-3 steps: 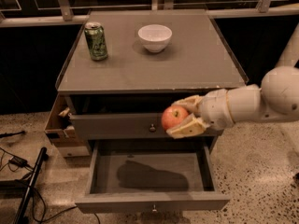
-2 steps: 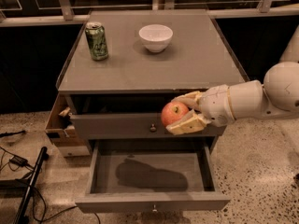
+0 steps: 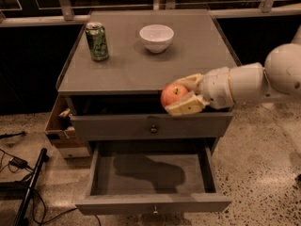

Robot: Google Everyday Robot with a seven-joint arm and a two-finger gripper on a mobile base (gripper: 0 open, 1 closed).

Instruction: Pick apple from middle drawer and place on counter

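Observation:
My gripper point(image 3: 181, 96) reaches in from the right and is shut on the red-orange apple point(image 3: 172, 95). It holds the apple in the air at the counter's front edge, above the upper drawer front point(image 3: 151, 126). The counter point(image 3: 146, 62) is the flat grey cabinet top. The middle drawer point(image 3: 151, 175) stands pulled open below, its grey floor bare except for the arm's shadow.
A green can point(image 3: 97, 41) stands at the counter's back left and a white bowl point(image 3: 156, 37) at the back middle. A cardboard box point(image 3: 62, 128) sits on the floor left of the cabinet. Cables and a dark pole point(image 3: 28, 189) lie at the lower left.
The gripper has lifted the apple a little higher, from in front of the upper drawer to about the counter's front edge.

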